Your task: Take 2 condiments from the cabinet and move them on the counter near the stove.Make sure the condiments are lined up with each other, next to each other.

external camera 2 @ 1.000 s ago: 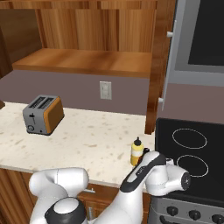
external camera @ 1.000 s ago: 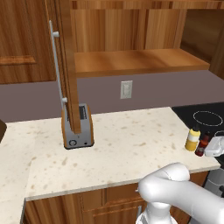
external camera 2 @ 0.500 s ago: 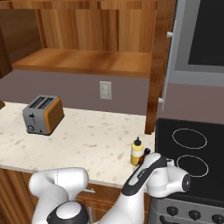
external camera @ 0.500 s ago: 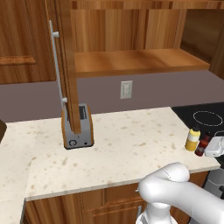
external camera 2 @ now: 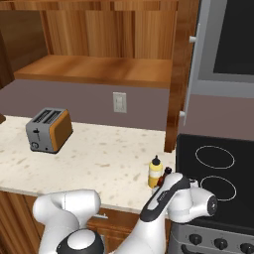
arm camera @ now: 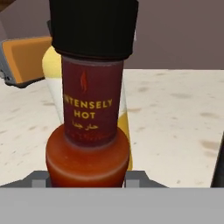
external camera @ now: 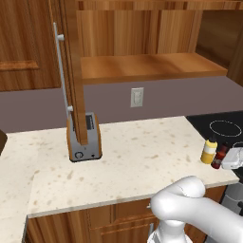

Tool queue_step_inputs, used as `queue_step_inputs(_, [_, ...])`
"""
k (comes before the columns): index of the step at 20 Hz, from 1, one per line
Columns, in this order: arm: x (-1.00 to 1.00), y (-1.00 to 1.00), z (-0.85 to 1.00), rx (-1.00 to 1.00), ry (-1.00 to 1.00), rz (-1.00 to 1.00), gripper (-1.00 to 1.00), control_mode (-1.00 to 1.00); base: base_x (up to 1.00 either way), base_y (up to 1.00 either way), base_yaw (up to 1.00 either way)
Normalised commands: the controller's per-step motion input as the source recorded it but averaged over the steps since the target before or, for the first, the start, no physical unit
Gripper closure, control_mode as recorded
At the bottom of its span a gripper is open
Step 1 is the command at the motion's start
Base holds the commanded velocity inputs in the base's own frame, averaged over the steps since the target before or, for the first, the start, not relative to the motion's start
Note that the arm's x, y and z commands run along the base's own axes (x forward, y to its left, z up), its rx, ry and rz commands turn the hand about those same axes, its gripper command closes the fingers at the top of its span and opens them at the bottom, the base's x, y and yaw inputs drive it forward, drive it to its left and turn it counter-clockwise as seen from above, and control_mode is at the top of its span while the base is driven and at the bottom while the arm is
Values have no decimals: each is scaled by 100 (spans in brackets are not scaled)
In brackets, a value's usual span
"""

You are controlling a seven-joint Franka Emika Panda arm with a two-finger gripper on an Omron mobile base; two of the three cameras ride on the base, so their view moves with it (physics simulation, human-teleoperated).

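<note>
Sauce bottle (arm camera: 89, 127) filled my wrist feed: dark red, black cap, label reading "INTENSELY HOT" under a small flame mark, with a lower line too small for me to read. It stood on the counter (external camera: 142, 156) near its stove-side front corner, touching or just beside the yellow squeeze bottle (external camera: 209, 149), next to the stove (external camera 2: 218, 168). I judged it light, rigid and smooth, somewhat top-heavy; the bulging lower body looked the safest place to pinch. The gripper (external camera: 233, 159) sat right at the bottle, but whether its fingers were closed on it I couldn't tell. The toaster (external camera 2: 48, 130) stood well apart.
</note>
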Motion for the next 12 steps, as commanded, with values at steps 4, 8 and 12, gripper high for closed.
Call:
queue_step_inputs(4, [2, 0, -19, 0, -1, 0, 100, -100, 0, 0, 0])
queue_step_inputs(8, [0, 0, -26, -1, 0, 0, 100, -100, 0, 0, 0])
queue_step_inputs(12, [0, 1, -28, -3, 0, 0, 100, -100, 0, 0, 0])
